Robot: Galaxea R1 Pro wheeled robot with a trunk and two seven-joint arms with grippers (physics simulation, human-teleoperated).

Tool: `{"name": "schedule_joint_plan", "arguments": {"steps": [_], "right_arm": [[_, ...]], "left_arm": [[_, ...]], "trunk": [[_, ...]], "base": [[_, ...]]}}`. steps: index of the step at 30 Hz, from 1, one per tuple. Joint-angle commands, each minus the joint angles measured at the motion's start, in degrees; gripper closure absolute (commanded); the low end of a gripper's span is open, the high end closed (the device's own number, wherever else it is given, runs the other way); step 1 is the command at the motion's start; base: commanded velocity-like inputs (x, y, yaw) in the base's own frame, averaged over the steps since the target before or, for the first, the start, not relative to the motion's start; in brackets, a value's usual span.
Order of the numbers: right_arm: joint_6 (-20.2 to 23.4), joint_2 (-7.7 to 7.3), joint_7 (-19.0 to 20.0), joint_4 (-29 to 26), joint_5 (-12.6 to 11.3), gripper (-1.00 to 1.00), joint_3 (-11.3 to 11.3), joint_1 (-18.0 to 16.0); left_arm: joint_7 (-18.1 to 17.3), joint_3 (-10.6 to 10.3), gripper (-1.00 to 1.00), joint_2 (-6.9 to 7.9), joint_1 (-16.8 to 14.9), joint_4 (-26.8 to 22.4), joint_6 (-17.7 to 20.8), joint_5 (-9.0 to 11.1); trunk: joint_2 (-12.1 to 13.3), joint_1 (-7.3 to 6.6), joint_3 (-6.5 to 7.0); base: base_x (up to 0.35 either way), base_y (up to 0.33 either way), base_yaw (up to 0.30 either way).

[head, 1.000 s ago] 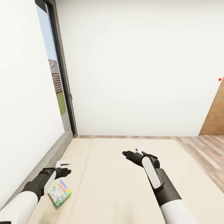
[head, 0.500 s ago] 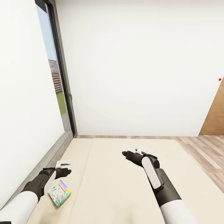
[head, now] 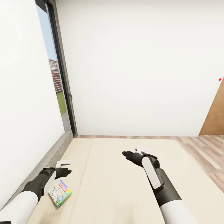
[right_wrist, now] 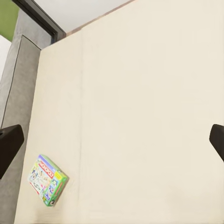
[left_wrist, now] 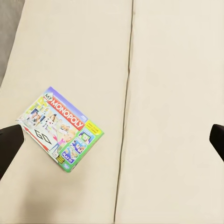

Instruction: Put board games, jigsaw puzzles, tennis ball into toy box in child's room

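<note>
Lying flat on the beige bed (head: 124, 186), near its grey frame side, a white-green Monopoly board game (head: 59, 193) sits just beside the left gripper (head: 63, 166), fully in view beside that forearm. The left gripper's fingers (left_wrist: 9, 144) are spread wide, holding nothing; the right gripper (head: 133, 153) is likewise wide. Only dark fingertip edges show in the wrist views. Nothing has shifted since the earlier frames.

On the board game (left_wrist: 59, 129) lying on the bed (left_wrist: 168, 93) beside the mattress seam you can read "MY MONOPOLY" in white letters on a red band (clearest from the left wrist camera). The smaller print on its lid is too fine for you to read.
</note>
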Motion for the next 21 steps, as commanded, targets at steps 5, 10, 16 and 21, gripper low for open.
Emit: {"name": "schedule_joint_plan", "arguments": {"steps": [5, 10, 16, 21], "right_arm": [[0.1, 0.0, -0.6, -0.1, -0.6, -1.0, 0.0, 0.0], [0.1, 0.0, -0.6, 0.0, -0.6, -1.0, 0.0, 0.0], [0.1, 0.0, -0.6, 0.0, -0.6, -1.0, 0.0, 0.0], [0.1, 0.0, -0.6, 0.0, -0.6, -1.0, 0.0, 0.0]], "left_arm": [[0.0, -0.1, -1.0, 0.03, 0.0, -0.1, 0.3, 0.5], [0.0, -0.1, -1.0, 0.03, 0.0, -0.1, 0.3, 0.5], [0.1, -0.1, -1.0, 0.03, 0.0, -0.1, 0.2, 0.5], [0.1, -0.1, -1.0, 0.03, 0.0, -0.1, 0.2, 0.5]], "trunk": [[0.0, 0.03, -0.03], [0.0, 0.03, -0.03], [0.0, 0.03, -0.03], [0.0, 0.03, -0.03]], "base": [[0.0, 0.202, 0.0], [0.0, 0.098, 0.0], [0.0, 0.018, 0.0], [0.0, 0.014, 0.0]]}}
